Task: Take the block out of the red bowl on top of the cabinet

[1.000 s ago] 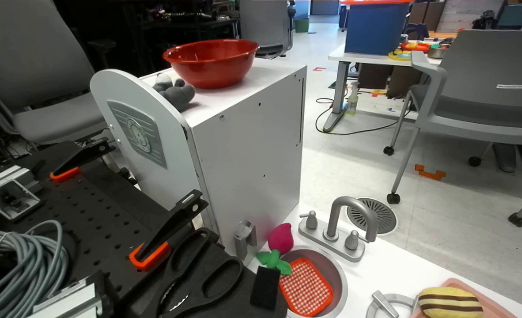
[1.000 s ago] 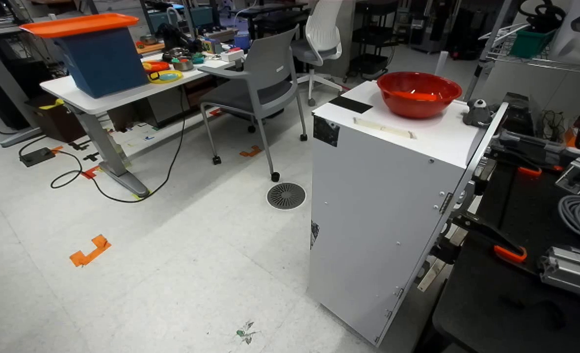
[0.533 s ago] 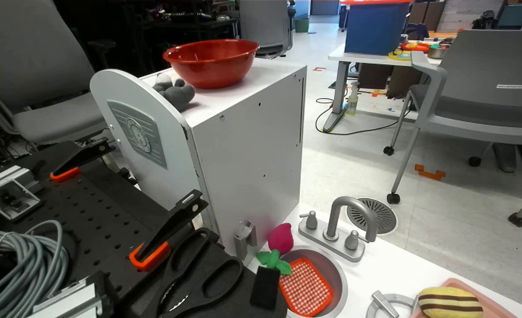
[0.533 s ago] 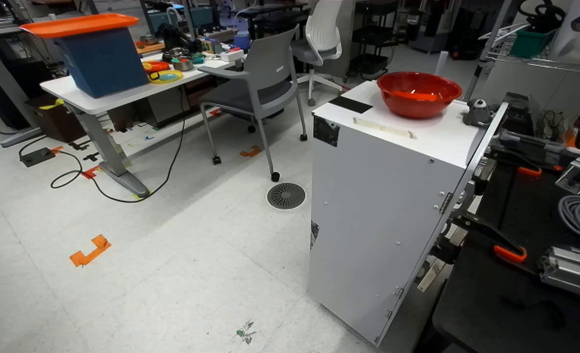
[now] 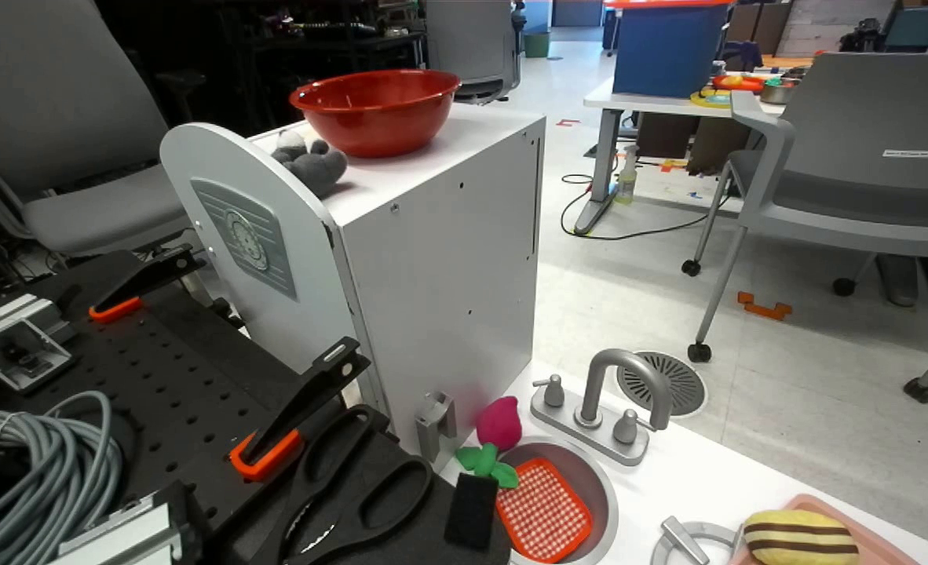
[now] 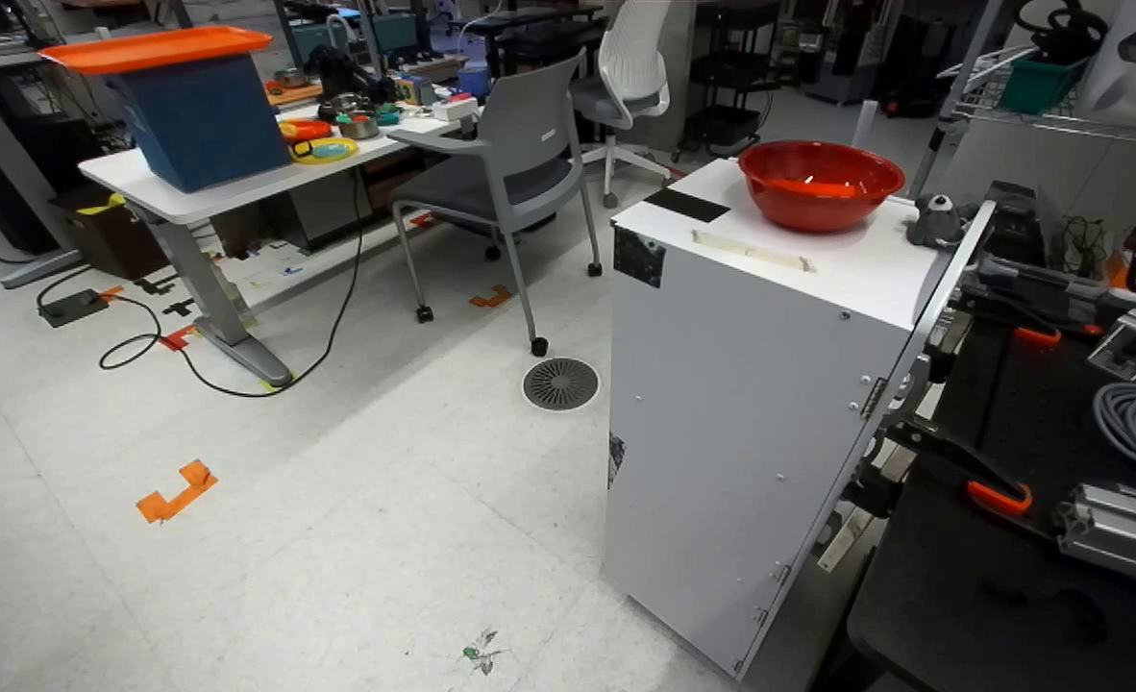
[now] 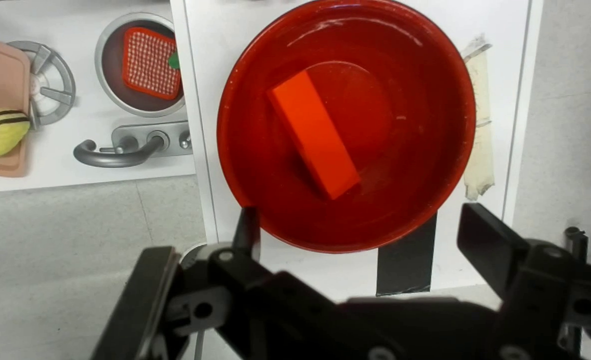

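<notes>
The block (image 7: pixel 318 135) is an orange-red bar lying diagonally on the inside of the red bowl (image 7: pixel 415 165) in the wrist view. The block also shows in an exterior view (image 6: pixel 815 188) above the near rim. The red bowl stands upright on top of the white cabinet, in both exterior views (image 5: pixel 381 129) (image 6: pixel 813 213). The cabinet (image 5: pixel 448 259) also shows in an exterior view (image 6: pixel 751 404). My gripper (image 7: pixel 360 215) is open and empty, seen only in the wrist view. Its fingertips are wide apart, near the bowl's lower edge in the picture; the block is not between them. Its height above the bowl is unclear.
A grey plush toy (image 5: pixel 315 166) sits beside the bowl, near the raised rounded door (image 5: pixel 260 227). A toy sink (image 5: pixel 607 502) with a faucet (image 5: pixel 629 365) stands beside the cabinet. A black table (image 5: pixel 197 361) with orange-handled clamps is on the door side.
</notes>
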